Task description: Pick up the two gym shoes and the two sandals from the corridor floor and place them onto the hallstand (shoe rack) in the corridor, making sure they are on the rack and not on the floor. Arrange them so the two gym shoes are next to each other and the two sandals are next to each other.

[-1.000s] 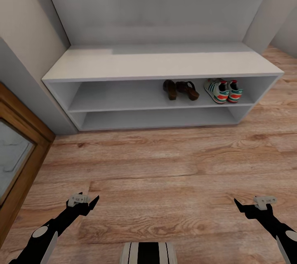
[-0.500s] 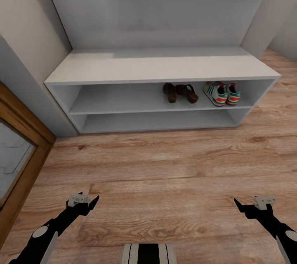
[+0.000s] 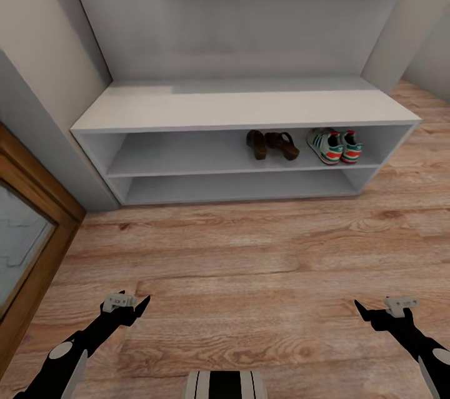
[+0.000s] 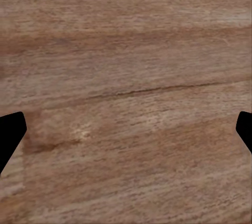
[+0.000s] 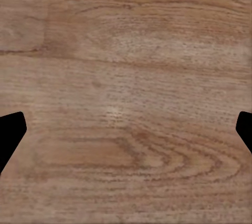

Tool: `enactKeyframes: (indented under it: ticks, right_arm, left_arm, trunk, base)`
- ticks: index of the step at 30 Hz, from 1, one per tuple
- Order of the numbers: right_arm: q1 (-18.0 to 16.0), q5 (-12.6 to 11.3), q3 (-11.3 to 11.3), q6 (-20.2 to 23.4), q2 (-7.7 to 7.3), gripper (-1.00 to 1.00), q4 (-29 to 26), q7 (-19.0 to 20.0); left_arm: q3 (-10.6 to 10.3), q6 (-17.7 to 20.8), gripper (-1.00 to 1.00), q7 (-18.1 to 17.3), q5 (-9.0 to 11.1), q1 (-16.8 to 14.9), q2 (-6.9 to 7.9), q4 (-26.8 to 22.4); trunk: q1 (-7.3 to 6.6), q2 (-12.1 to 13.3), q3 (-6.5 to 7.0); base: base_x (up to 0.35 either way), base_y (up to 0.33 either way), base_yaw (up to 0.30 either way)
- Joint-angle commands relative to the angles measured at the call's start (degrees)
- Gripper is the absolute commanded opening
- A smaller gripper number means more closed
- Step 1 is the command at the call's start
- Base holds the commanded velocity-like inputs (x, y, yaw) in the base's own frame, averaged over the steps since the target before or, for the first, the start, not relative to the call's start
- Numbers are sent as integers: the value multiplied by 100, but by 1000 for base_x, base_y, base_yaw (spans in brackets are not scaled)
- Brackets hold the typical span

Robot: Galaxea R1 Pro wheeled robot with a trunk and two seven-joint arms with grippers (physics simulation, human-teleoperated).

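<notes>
All four shoes sit on the upper open shelf of the hallstand [image 3: 244,108], toward its right end, so the job looks done. What could go wrong now? If the robot rolls forward or swings an arm, it could bump the hallstand or knock a shoe off the shelf onto the corridor floor [image 3: 250,261]. The shoes sit near the front edge of the shelf, so a small push might tip one out.

The two gym shoes [image 3: 334,146] are white with green stripes and red-orange patches. They stand side by side, touching or almost touching. The two sandals [image 3: 272,143] are dark brown and smaller. They lie just beside each other, left of the gym shoes. One sandal looks turned a bit.

The left end effector [image 3: 128,308] is low over the floor, far from the shelf, with its fingers apart and nothing between them. The right end effector [image 3: 381,315] is the same, fingers apart and holding nothing. Both wrist views look down at bare wood planks.
</notes>
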Motion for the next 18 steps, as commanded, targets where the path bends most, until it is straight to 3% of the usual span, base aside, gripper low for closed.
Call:
enactKeyframes:
  ticks: [1, 18]
  right_arm:
    - [0, 0, 0, 1, 1, 100, 0, 0]
    - [3, 0, 0, -2, 4, 100, 0, 0]
  left_arm:
    - [0, 0, 100, 0, 0, 0, 0, 0]
    - [0, 0, 100, 0, 0, 0, -1, 0]
  trunk:
    - [0, 0, 9]
    - [0, 0, 162]
  base:
    - [0, 0, 0]
    - [0, 0, 0]
